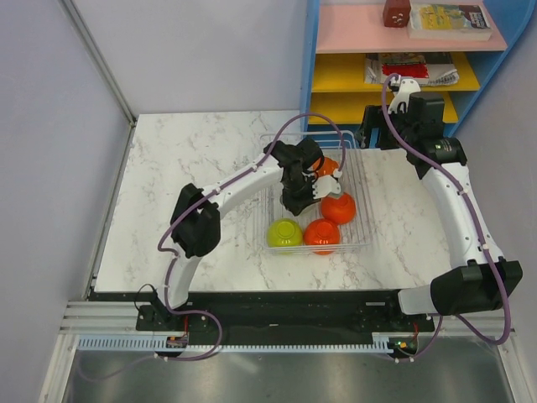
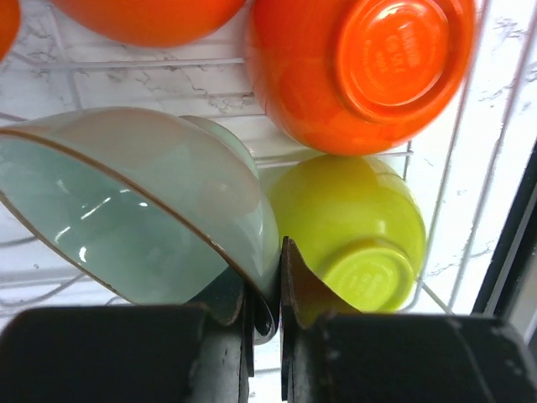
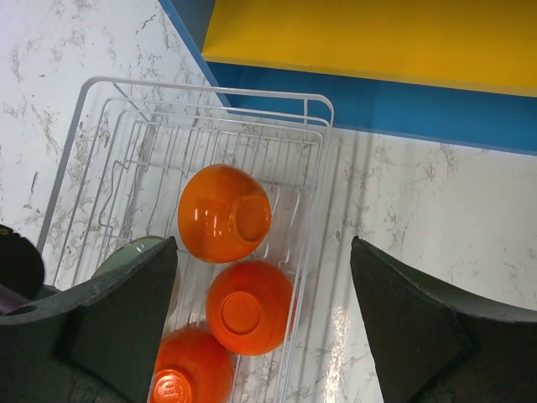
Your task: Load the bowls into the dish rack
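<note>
While orange bowls (image 3: 225, 214) crowd the rack (image 3: 201, 88), blue shelving (image 3: 377, 109) stands beyond.

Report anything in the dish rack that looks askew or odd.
Only the sage-green bowl: it is tipped on edge, mouth sideways, its rim pinched in the left claw, while the orange bowl and yellow-green bowl beside it lie base-up. Nothing looks spilled or broken.
</note>
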Controlling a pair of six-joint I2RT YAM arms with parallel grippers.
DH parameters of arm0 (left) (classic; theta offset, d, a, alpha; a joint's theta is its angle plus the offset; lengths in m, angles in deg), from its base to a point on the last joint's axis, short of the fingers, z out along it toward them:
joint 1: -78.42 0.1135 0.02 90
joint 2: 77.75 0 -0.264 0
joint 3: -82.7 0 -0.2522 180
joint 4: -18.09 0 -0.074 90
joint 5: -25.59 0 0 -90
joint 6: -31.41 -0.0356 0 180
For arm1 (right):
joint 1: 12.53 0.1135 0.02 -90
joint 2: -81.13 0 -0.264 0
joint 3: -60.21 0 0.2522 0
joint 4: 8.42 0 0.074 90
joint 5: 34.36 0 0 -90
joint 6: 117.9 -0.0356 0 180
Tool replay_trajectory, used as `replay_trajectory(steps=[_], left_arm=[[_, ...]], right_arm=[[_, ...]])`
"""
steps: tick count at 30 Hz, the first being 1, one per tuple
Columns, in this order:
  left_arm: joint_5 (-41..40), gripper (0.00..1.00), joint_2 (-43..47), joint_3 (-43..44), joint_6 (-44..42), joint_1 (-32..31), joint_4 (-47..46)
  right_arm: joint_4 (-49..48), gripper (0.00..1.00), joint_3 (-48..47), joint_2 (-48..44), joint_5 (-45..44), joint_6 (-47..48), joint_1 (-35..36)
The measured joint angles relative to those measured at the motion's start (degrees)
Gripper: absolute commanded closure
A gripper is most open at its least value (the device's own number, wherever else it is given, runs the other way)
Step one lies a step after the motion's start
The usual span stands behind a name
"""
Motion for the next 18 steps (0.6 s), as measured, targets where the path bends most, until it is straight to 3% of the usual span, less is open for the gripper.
replay_trajectory(steps=[11, 18], left_arm=[[-9.8, 0.98, 14.2, -0.1, 0.4, -0.1, -0.2], [-18.4, 0.98, 24.2, -10.3, 1.3, 1.9, -3.5]], right_arm=[[0.0, 0.09, 0.0, -0.5, 0.3, -0.3, -0.3], [0.0, 0.09, 0.2, -1.7, 1.0, -0.4, -0.7]])
